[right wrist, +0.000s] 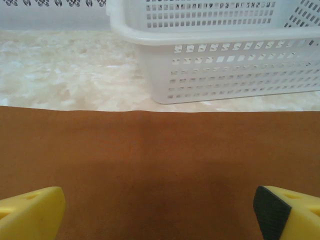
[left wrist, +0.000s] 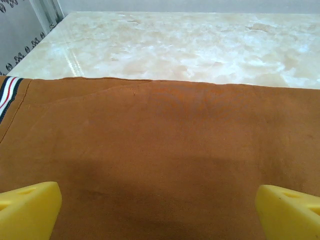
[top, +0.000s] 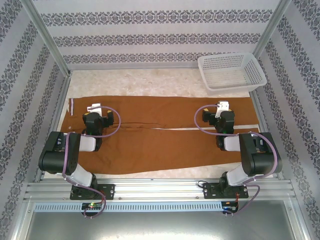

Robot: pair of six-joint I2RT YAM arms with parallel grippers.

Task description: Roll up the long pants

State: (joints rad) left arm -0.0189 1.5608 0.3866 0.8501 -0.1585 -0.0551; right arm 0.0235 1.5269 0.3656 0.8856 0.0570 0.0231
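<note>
The long pants (top: 160, 135) lie flat across the table, rust-brown, both legs stretched side by side toward the right. Their pale striped waistband (top: 70, 106) is at the left end and also peeks in at the left wrist view's edge (left wrist: 8, 95). My left gripper (top: 95, 111) hovers over the far leg near the waist, open, yellow fingers (left wrist: 30, 210) wide apart above bare cloth (left wrist: 160, 165). My right gripper (top: 221, 109) hovers over the far leg near the cuffs, open too, its fingers (right wrist: 287, 212) spread over smooth cloth (right wrist: 160, 165).
A white perforated basket (top: 231, 71) stands at the back right, just beyond the pants' far edge (right wrist: 220, 55). Pale marble tabletop (top: 140, 82) stretches behind the pants. Patterned walls and metal frame posts close in the back and sides.
</note>
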